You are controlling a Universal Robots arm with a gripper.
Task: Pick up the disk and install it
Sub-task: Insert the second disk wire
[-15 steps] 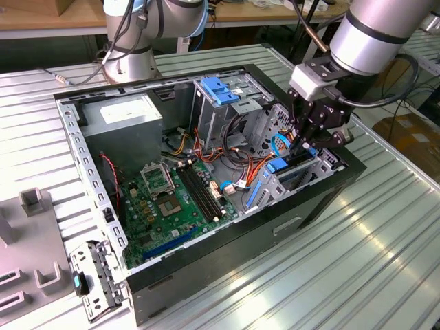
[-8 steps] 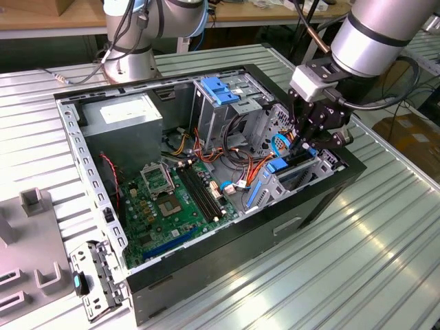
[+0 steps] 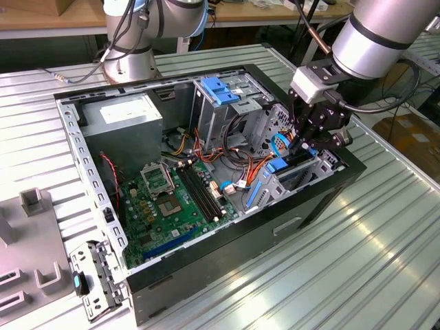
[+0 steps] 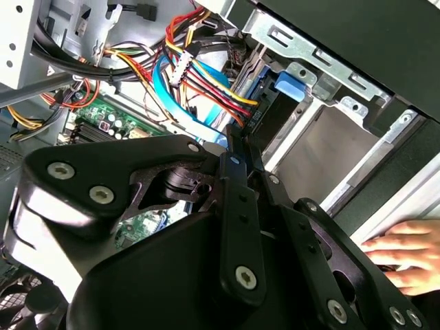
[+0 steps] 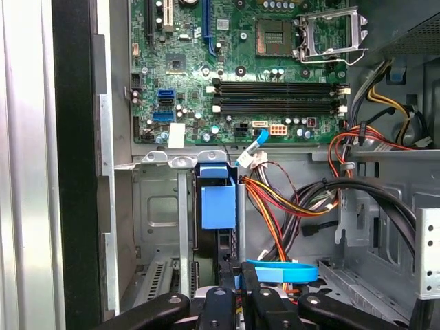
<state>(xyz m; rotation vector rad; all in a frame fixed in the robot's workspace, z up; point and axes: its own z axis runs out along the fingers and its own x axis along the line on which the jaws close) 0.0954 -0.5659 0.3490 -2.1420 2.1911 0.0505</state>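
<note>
Claw (image 3: 307,146) down inside the open computer case (image 3: 227,258) on the counter (image 3: 357,261), fingers pinched narrow on the disk (image 5: 218,206), which stands on edge in the drive bay, blue rail showing, beside the orange and red cables (image 5: 275,203).

The disk (image 5: 218,213) stands on edge in its bay, its lower end hidden behind the gripper (image 5: 237,292). The gripper's linkage is cut off by the first wrist view's edge. A person's hand (image 4: 405,256) is cropped at the second wrist view's edge.
</note>
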